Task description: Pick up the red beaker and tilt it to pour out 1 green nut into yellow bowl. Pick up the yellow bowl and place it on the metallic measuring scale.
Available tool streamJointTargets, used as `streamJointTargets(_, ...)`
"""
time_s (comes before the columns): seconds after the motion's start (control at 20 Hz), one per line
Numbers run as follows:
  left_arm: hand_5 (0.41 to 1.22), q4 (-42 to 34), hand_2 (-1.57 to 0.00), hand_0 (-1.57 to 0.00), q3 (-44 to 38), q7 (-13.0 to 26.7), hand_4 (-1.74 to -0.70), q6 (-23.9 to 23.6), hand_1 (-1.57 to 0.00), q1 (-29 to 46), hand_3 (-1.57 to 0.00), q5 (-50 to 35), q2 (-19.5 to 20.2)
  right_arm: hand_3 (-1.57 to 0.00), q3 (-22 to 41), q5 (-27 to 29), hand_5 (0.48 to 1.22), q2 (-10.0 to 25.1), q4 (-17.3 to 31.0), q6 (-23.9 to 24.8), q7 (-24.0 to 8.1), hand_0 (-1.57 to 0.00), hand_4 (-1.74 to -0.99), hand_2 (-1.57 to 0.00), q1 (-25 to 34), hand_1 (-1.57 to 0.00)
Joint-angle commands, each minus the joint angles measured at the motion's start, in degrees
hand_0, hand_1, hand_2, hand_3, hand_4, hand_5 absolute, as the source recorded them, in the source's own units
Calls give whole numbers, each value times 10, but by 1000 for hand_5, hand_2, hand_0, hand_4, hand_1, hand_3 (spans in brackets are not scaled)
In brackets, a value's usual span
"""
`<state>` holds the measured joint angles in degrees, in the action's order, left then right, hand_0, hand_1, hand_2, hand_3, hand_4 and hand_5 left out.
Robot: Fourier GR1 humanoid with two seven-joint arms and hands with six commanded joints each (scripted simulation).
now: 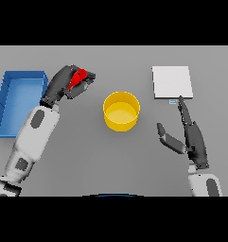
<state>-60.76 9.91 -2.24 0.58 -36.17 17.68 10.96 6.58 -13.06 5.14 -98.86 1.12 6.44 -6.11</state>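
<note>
The left hand [70, 80] has its fingers clamped round the red beaker [78, 78], which shows only as a red sliver between the dark fingers; the hand sits well to the left of the yellow bowl [121, 110], just right of a blue bin [21, 101]. The beaker looks tilted in the hand, its narrow end pointing down and toward the arm, though its mouth is hidden, so whether the nut is inside cannot be told. No green nut shows in the bowl or on the counter [134, 160], so I judge the pour is not yet done: the beaker is held off to the side because it must first travel over the bowl's rim. The bowl stands upright in the middle of the counter, between the two arms, within reach of either. The scale [172, 82], a pale square plate, lies at upper right, apart from the bowl. The right hand [191, 137] rests below it with fingers straight and spread apart, holding nothing, fingertips pointing up at the scale's near edge; it seems parked there, handy for lifting the bowl across later.
</note>
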Motion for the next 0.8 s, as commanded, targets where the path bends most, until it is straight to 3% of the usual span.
streamJointTargets(0.0,1125,-3,-1568,-1568,18,20,-1737,7,-1568,-10,-1567,23,8,1,-1,4,660,1,2,-4,-5,1,-1186,1,4,1)
streamJointTargets(0.5,1197,23,-1571,-1571,187,95,-1741,93,-1571,-120,-1571,237,43,1,7,6,676,-11,-8,-6,-19,1,-1187,1,-6,1)
streamJointTargets(0.55,1202,33,-1571,-1571,202,96,-1689,109,-1571,-132,-1571,255,46,1,6,8,675,-11,-6,-6,-17,1,-1191,1,-5,1)
streamJointTargets(0.75,1213,56,-1571,-1571,261,64,-1714,159,-1571,-181,-1362,318,61,1,4,22,666,-23,-10,-6,-22,1,-1196,1,-11,1)
